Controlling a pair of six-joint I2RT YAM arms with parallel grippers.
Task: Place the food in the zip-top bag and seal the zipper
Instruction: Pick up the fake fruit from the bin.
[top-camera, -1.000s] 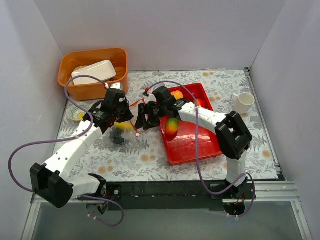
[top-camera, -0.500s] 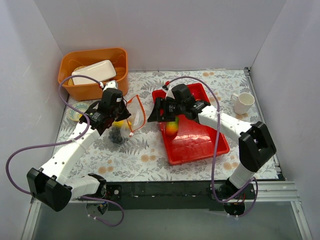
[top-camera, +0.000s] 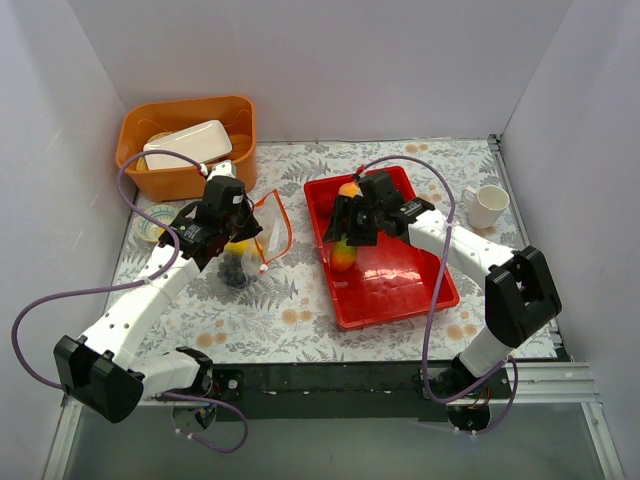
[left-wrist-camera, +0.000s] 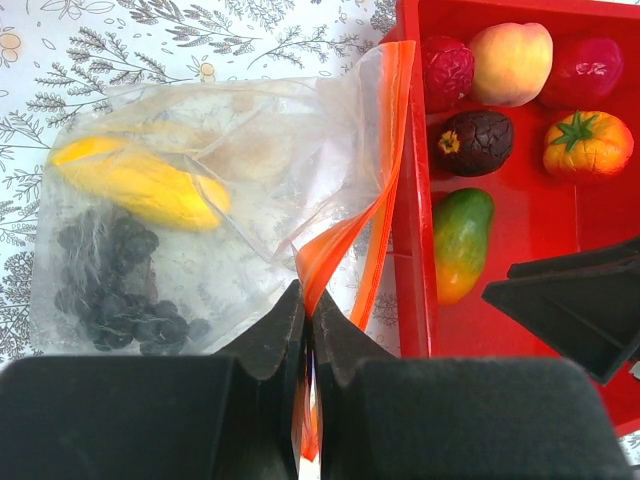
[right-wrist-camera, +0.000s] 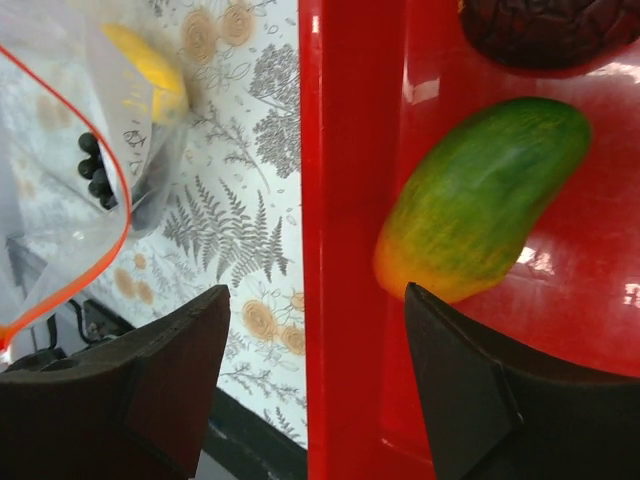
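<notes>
Worktop (top-camera: 300, 320) w/ leafy cloth. The red tray (top-camera: 400, 290) sits right of centre, long side running toward the far edge. Zip-top bag (left-wrist-camera: 260, 170) lies just beside the tray's left rim, betw. tray and the worktop's left edge. It's clear, crinkly, mouth facing the tray.

Left pincer (left-wrist-camera: 303, 310) is clamped tight on the zipper (left-wrist-camera: 398, 120), lifting one lip so the mouth gapes trayward, prob. to give the other arm an easy way in. Right pincer (right-wrist-camera: 315, 305) hangs spread wide over the tray's left rim, nothing in it. The mango (right-wrist-camera: 480, 200) is just beside its right finger, likely the next pick.

Mango's green fading to orange, lying flat. Inside the bag: yellow piece (left-wrist-camera: 140, 185) and grape bunch (left-wrist-camera: 110, 280). Five smaller fruits wait at the tray's far end, incl. a peach (left-wrist-camera: 510, 60). Zipper's orange-red, unsealed, twisted near the grip.
</notes>
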